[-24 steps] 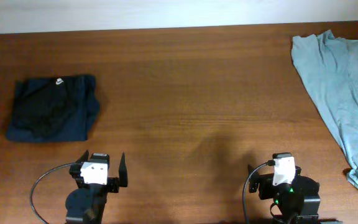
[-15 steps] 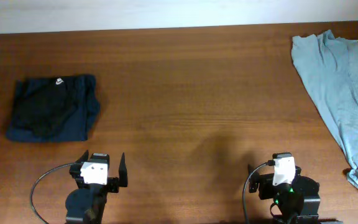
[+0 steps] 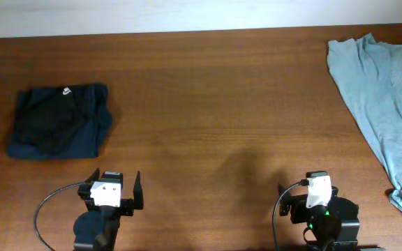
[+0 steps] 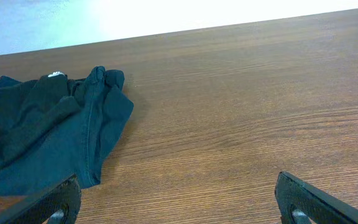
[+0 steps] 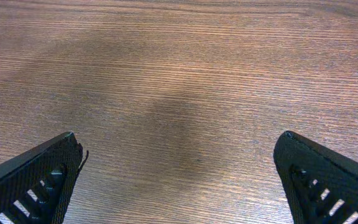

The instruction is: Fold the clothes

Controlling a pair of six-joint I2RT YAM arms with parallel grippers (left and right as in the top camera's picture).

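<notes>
Nothing has moved vs the earlier overhead frames: both arms and both garments sit as before. Far left on the table lies a dark blue garment, bunched into a rough rectangle w/ a small white logo at its far edge, folds rumpled. In the left wrist view the same garment fills the left side, its near hem just beyond the left finger tip, not touching as far as I can tell. The left gripper sits at the near edge, just nearer than the dark garment and slightly right of it; jaws spread wide, nothing btw them, only bare wood in the gap. Further right, also at the near edge, is the right gripper; its wrist view shows jaws spread wide over bare wood, gripping nothing. Far right a light blue garment lies unfolded, spread and wrinkled from the far right corner down toward the near right edge, partly cut off by the frame, well apart from both grippers.
</notes>
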